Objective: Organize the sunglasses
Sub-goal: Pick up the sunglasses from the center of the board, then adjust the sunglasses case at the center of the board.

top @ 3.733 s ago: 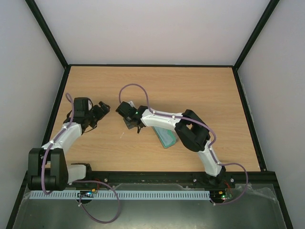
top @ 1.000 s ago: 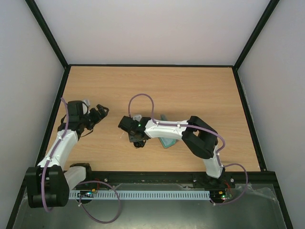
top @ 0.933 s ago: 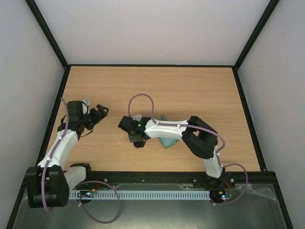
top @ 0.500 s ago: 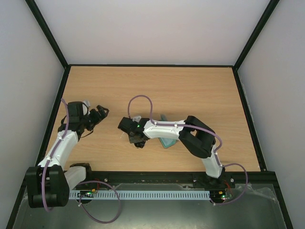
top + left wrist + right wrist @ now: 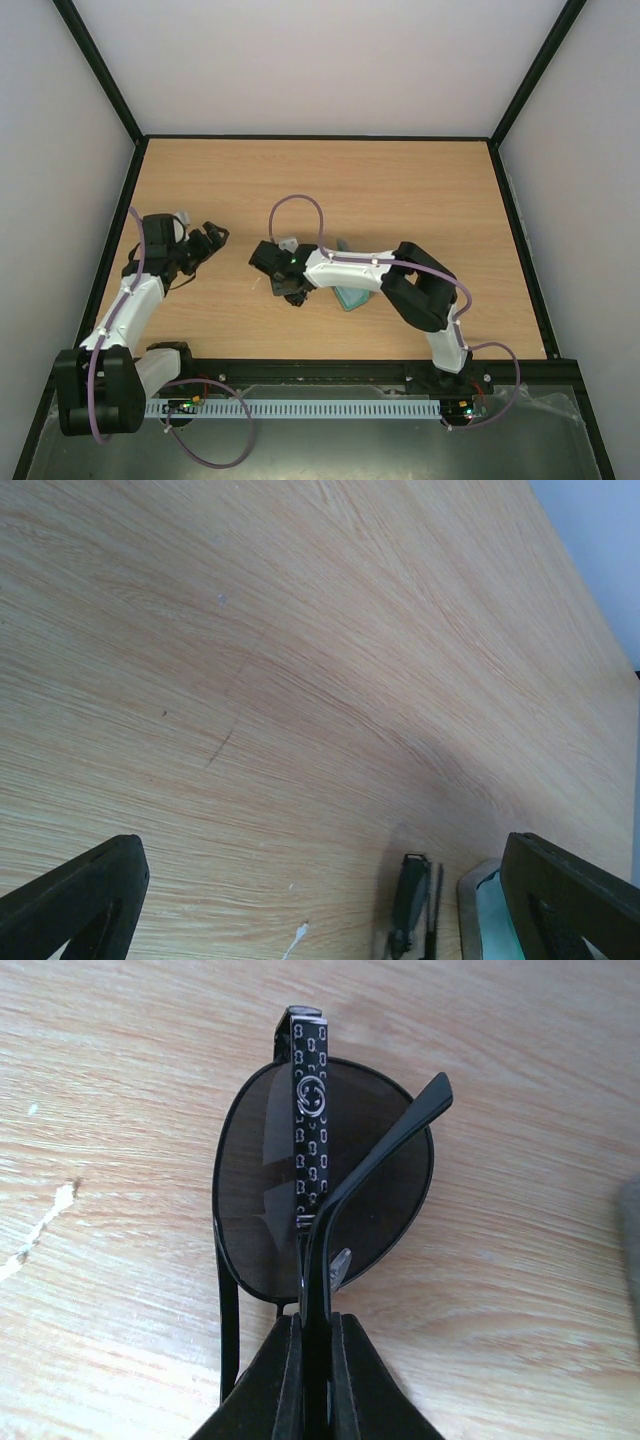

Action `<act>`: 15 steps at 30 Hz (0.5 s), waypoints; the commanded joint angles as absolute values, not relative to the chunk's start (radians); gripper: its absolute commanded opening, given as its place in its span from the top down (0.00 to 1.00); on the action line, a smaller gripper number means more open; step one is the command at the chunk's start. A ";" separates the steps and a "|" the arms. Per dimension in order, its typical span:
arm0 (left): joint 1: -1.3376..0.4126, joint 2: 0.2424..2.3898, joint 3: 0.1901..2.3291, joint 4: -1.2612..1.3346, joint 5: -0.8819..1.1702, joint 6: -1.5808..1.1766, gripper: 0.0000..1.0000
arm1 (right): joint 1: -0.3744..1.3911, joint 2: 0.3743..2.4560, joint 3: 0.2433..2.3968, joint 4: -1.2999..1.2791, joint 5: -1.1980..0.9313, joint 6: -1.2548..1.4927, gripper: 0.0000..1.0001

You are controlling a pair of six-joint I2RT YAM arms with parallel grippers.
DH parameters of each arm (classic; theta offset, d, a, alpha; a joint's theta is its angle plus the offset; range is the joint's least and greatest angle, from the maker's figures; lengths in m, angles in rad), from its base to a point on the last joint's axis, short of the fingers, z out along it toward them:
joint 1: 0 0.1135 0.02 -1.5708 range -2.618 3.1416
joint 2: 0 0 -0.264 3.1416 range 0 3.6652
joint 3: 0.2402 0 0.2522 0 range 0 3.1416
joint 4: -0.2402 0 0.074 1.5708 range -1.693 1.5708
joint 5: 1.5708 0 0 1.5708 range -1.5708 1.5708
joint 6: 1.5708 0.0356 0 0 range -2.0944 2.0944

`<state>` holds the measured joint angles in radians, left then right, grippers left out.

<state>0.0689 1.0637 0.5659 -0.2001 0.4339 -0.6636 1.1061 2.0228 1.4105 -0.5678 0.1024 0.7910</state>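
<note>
Right arm has swung nearer and lower since the first frame. Its right hand (image 5: 293, 291) now sits low over the desk (image 5: 400, 190), left of the case (image 5: 350, 297). The left arm has moved only a little.

Right hand: pinched narrow on one plain temple (image 5: 375, 1160) of the sunglasses (image 5: 255, 1190). That temple runs up between the fingers and stands half unfolded. The patterned temple (image 5: 309, 1120) lies folded across the lens.

Left hand (image 5: 210, 238): spread wide, holding nothing, hanging over bare desk, well apart from the sunglasses.

Sunglasses: on the desk under the right hand, just left of the case.

Step in hand, as I judge it: secure the pair by the temple, then fold or carry it to the case.
- Grip is on a thin bar, so the frame can pivot. Lift slowly and keep the wrist level.
- Watch for the lens dragging on the wood.
- If the temple must fold, press along the hinge line, not across it.

Not clear:
- Second lens is out of the wrist view.
- From above, the hand covers nearly all of the pair.
- Case is mostly under the forearm, so I cannot tell if it is fully open.
- Dark object beside the case in the left wrist view is cut off and unidentified.
</note>
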 commanded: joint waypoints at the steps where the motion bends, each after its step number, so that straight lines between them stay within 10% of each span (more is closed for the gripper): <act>1: 0.074 1.069 0.539 -0.193 0.431 -0.648 0.01 | 1.100 1.888 1.405 -0.647 0.192 0.750 0.99; 15: -0.333 1.201 0.510 -0.026 0.253 -0.857 0.11 | 0.975 1.568 1.305 -0.817 0.254 0.579 0.99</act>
